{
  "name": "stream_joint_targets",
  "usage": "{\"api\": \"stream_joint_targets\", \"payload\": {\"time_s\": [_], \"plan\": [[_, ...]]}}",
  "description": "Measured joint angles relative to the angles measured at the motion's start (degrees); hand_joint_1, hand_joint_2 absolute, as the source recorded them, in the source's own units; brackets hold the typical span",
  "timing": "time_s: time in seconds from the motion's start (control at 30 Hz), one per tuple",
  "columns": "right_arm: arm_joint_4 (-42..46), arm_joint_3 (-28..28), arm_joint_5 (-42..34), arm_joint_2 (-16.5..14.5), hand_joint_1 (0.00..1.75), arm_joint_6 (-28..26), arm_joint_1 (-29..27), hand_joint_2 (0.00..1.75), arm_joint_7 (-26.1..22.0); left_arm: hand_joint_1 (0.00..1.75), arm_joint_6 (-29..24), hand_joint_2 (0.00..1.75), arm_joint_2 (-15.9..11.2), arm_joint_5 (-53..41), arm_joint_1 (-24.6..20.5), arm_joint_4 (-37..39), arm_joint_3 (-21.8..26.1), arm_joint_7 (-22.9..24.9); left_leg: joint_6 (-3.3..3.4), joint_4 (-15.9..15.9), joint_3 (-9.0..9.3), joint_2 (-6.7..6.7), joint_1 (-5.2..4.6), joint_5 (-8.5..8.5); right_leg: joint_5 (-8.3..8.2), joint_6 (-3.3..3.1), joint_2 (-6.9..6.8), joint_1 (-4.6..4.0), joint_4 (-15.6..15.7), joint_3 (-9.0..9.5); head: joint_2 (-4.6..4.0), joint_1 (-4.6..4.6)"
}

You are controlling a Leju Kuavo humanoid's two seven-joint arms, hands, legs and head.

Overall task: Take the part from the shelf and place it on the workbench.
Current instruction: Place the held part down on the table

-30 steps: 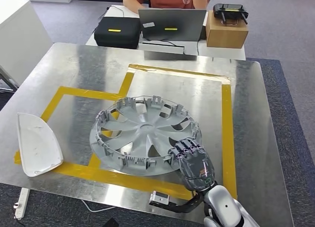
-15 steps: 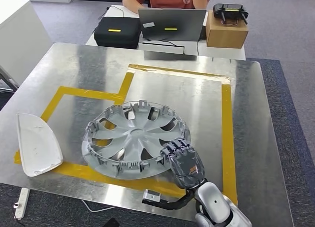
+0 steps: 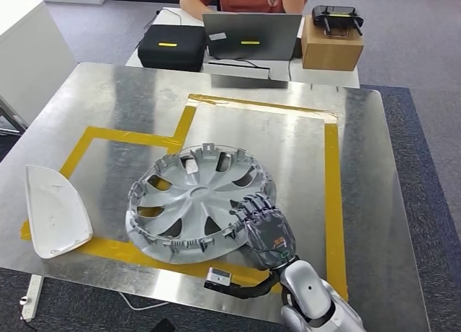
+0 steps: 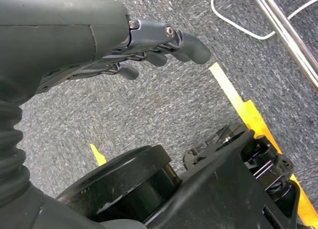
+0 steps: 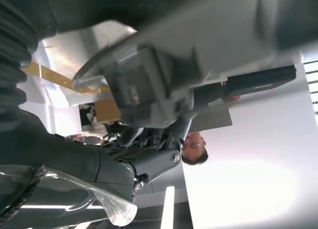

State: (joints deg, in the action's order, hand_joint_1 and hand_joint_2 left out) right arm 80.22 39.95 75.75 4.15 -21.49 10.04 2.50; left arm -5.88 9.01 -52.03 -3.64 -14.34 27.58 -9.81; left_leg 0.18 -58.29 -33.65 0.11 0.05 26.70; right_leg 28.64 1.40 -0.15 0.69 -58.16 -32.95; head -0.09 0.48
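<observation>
Since a second ago, hubcap [image 3: 198, 204] has slid leftward and tilted up over the yellow tape [image 3: 163, 258] on the workbench [image 3: 359, 166], its near-right rim gripped by right hand [image 3: 264, 230]; left hand [image 4: 150, 45] hangs loosely spread, holding nothing.

Silver multi-spoke hubcap [image 3: 198, 202], clips facing up, sits tilted over the yellow tape near the worktop's [image 3: 369, 202] front edge.

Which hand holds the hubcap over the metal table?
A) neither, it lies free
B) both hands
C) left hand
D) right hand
D: the right hand grips the hubcap at its near rim in the head view, while the left hand hangs empty over grey carpet.
</observation>
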Motion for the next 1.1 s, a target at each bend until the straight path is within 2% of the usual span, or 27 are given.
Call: {"api": "stream_joint_targets", "payload": {"time_s": [0.57,0.7,1.1], "plan": [[-0.3,0.0,0.0,0.0,0.00,0.0,0.1,0.00,0.1,0.00,-0.1,1.75,-0.1,0.1,0.0,0.0,0.0,0.0,0.00,0.0,0.00,0.00,0.00,0.00,0.00,0.00,0.00,0.01,0.0,0.00,0.00,0.00],[-0.3,-0.1,0.0,0.0,0.00,0.0,0.1,0.00,0.2,0.00,0.3,0.00,-0.1,0.3,0.0,0.0,0.0,-0.4,0.00,0.0,0.00,0.00,0.00,0.00,0.00,0.00,0.00,0.01,0.0,0.00,0.00,0.01],[1.5,-2.5,0.2,0.1,0.00,0.0,-1.0,0.00,1.0,0.00,-0.2,0.00,-0.2,-0.2,0.1,0.0,0.0,0.7,0.01,-0.1,-0.01,0.01,0.00,0.01,0.00,0.00,0.01,0.01,0.0,0.00,0.00,0.01]]}}
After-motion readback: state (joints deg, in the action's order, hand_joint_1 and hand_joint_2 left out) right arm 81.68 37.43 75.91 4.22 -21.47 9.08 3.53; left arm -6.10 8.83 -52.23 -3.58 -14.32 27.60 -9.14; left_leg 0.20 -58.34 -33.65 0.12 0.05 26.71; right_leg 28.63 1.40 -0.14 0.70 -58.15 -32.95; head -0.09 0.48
